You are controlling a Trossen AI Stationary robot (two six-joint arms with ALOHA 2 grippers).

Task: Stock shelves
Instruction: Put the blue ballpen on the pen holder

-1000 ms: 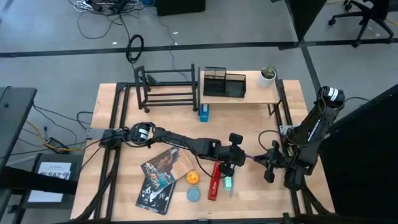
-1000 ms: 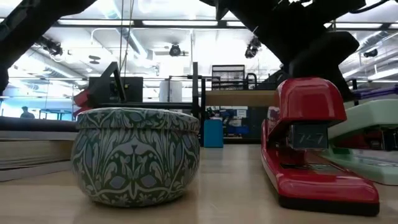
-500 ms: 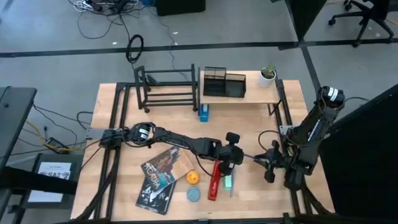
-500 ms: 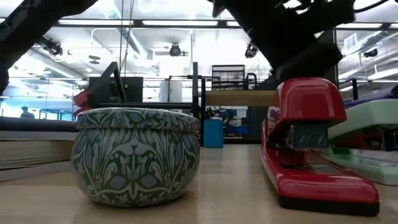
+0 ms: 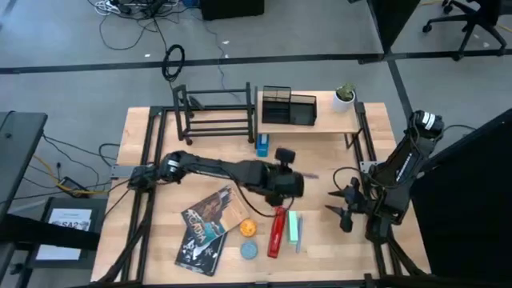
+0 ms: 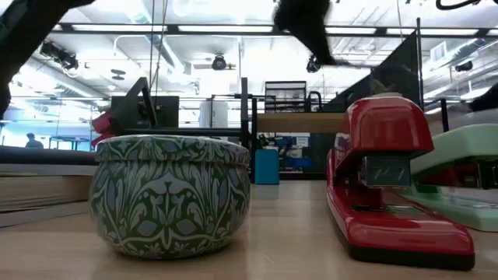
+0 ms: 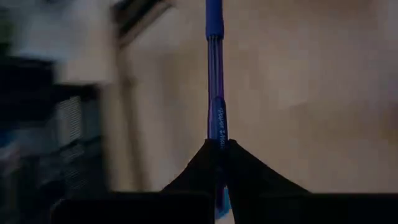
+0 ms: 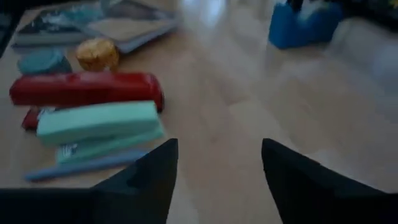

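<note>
The left gripper (image 5: 294, 178) is pinched shut on a blue pen (image 7: 214, 93), which sticks straight out past the fingertips along the arm's line. It hangs over the middle of the tabletop (image 5: 328, 160), and both shelves lie beyond it along the far edge: the black rack (image 5: 214, 116) toward the far left corner, the wooden shelf (image 5: 312, 122) toward the far right, holding a mesh organizer (image 5: 288, 106). The left arm, stretched low across the table, is clearly nearer to them. The right gripper (image 5: 342, 210) waits by the right edge, fingers spread, holding nothing, near the red stapler (image 5: 276, 232) and green stapler (image 5: 293, 228).
</note>
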